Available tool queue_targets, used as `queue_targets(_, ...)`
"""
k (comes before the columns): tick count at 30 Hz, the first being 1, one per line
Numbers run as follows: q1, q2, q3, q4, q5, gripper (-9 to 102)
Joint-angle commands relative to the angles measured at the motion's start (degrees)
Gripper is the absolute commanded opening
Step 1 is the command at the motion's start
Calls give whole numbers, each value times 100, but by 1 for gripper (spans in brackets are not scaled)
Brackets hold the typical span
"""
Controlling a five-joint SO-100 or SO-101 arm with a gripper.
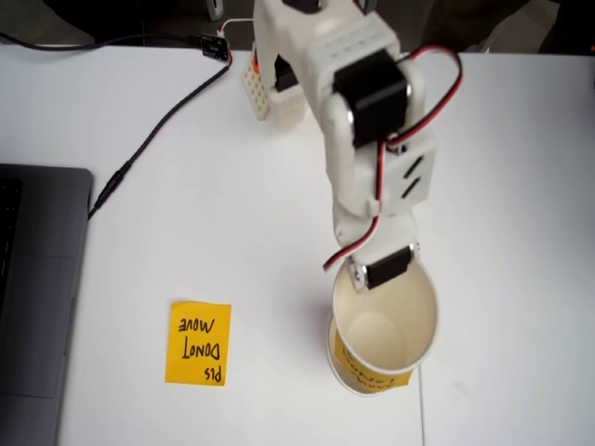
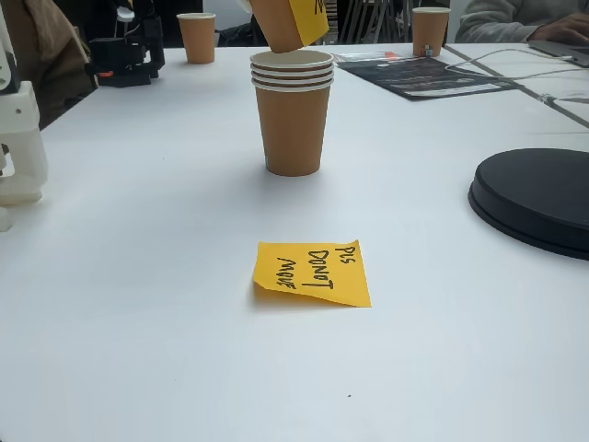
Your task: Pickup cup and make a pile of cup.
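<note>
Beside cup [image 1: 386, 321]: sticky note [image 1: 198, 343], laptop [image 1: 37, 297].

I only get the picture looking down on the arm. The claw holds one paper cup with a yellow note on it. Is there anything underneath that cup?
Observer: Yes. The side-on fixed view shows a stack of brown paper cups standing upright on the white table, with about four rims showing.
Operator: Is the held cup inside that stack?
Observer: Not seated. The brown paper cup with the yellow note hangs tilted, its base right at the stack's top rim.
Operator: Anything else nearby that I miss?
Observer: A flat round black disc lies on the table, at the right edge of that side-on view.
</note>
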Motion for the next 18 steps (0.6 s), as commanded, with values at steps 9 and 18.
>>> queue_targets(9, -9, 44, 79, 53, 9, -7)
queue_targets(18, -9, -88, 211, 290, 9, -6)
